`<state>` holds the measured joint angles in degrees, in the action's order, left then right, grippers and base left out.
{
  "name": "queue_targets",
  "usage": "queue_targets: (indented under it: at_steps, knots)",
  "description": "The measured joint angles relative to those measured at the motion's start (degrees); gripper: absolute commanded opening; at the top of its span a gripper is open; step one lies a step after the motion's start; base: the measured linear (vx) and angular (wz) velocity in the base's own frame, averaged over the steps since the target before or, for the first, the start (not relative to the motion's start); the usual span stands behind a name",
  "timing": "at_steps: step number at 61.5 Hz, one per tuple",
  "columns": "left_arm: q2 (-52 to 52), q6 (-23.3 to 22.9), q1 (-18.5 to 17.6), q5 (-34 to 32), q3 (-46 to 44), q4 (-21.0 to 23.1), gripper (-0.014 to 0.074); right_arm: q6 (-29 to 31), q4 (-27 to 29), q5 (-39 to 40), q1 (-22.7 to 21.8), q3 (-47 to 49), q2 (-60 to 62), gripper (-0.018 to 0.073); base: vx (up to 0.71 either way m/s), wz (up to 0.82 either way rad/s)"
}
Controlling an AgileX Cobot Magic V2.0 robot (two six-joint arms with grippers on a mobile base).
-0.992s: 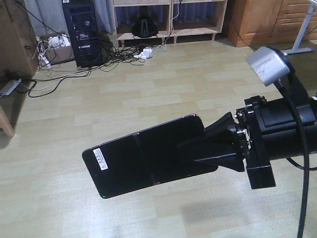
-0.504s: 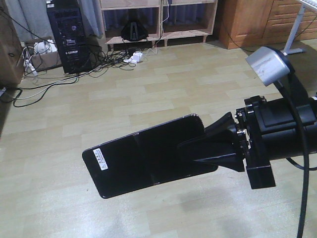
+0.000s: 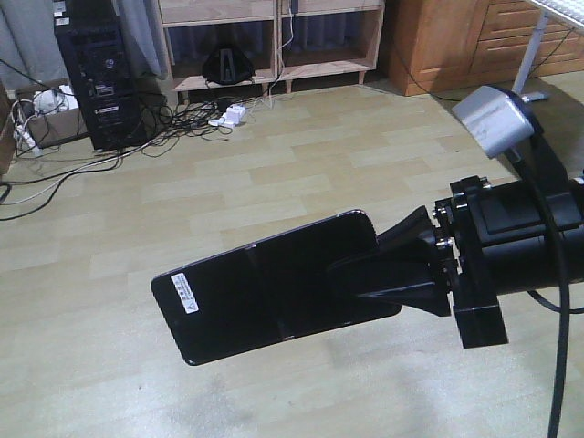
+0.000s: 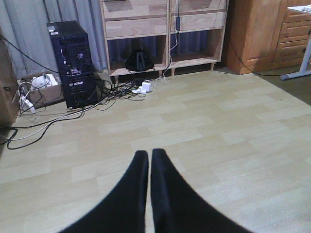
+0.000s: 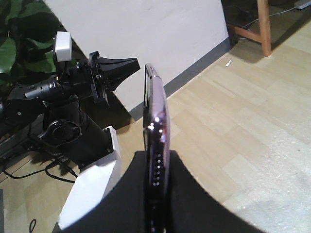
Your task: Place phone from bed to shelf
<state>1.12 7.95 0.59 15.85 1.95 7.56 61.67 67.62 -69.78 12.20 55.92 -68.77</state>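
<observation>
The phone [image 3: 255,292], glossy black with a white barcode sticker at its left end, hangs tilted above the wood-pattern floor. My right gripper [image 3: 374,269] is shut on its right end. In the right wrist view the phone [image 5: 154,111] stands edge-on between the black fingers of the right gripper [image 5: 156,162]. My left gripper [image 4: 148,154] is shut with nothing in it, pointing over bare floor; it also shows in the right wrist view as the left gripper [image 5: 132,63]. The shelf [image 3: 265,41], pale wood, stands against the far wall; in the left wrist view the shelf [image 4: 165,29] shows too. The bed is out of view.
A black computer tower [image 3: 91,82] stands left of the shelf, with tangled cables [image 3: 173,119] and a white adapter [image 3: 230,116] on the floor before it. An orange-brown cabinet [image 3: 447,46] and a white table leg [image 3: 529,55] are at the far right.
The background has slid left and slightly down in the front view: tower, cables and shelf all shifted left. The phone stays held the same way in my right gripper.
</observation>
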Motion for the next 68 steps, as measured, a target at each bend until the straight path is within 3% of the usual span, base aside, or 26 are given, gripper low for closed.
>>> queue_targets:
  at_steps: [68]
  knots:
    - [0.0, 0.0, 0.0, 0.0, 0.0, 0.0, 0.0001, 0.0, 0.0, 0.0, 0.0, 0.0, 0.0, -0.0001, 0.27, -0.12]
